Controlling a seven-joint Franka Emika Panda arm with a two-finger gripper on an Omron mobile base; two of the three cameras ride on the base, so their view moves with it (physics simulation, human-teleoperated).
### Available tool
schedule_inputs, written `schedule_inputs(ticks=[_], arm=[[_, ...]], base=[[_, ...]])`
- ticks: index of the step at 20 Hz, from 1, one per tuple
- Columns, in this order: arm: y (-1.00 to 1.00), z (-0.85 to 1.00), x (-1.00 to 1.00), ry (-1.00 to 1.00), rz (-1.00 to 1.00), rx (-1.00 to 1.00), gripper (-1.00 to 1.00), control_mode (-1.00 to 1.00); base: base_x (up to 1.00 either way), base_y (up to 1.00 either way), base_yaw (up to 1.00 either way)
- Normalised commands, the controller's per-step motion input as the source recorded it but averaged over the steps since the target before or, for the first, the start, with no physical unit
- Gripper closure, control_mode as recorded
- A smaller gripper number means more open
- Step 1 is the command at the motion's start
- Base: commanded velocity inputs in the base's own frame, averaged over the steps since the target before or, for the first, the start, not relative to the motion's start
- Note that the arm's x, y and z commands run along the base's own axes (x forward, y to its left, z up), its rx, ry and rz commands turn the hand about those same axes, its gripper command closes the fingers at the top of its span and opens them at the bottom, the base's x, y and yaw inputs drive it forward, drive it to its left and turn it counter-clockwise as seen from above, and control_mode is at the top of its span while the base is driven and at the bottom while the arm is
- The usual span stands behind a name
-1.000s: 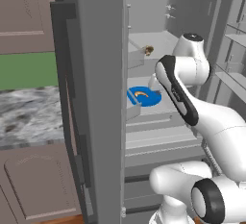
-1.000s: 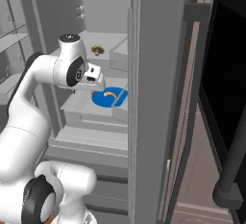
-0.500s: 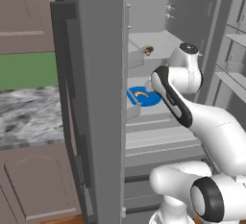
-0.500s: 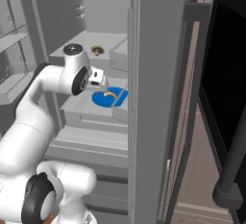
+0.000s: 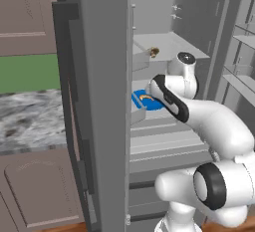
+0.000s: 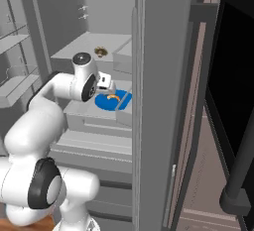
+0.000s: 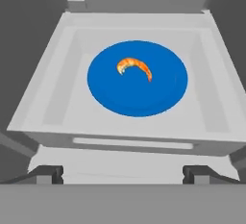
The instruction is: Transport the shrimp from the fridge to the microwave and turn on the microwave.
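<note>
I had the pincer spread wide and empty, short of the open fridge drawer, with the shrimp lying ahead and beyond it on the blue plate, its curved length running across my line of approach.

Arm bent fwd, end effector fingers spread wide, nothing held.

We are in a rendered kitchen: ahead of the tool stands an open fridge with shelves, a marble table over brown cabinets off to its left.
</note>
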Motion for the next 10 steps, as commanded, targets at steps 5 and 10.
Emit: schedule_inputs(ticks=[5,10], arm=[[0.09,-0.19,0.36,0.0,-0.04,0.0,-1.0,-1.0],[0.1,-0.34,0.23,0.0,-0.01,0.0,-1.0,-1.0]], base=[[0.0,0.0,0.0],[0.0,0.0,0.0]])
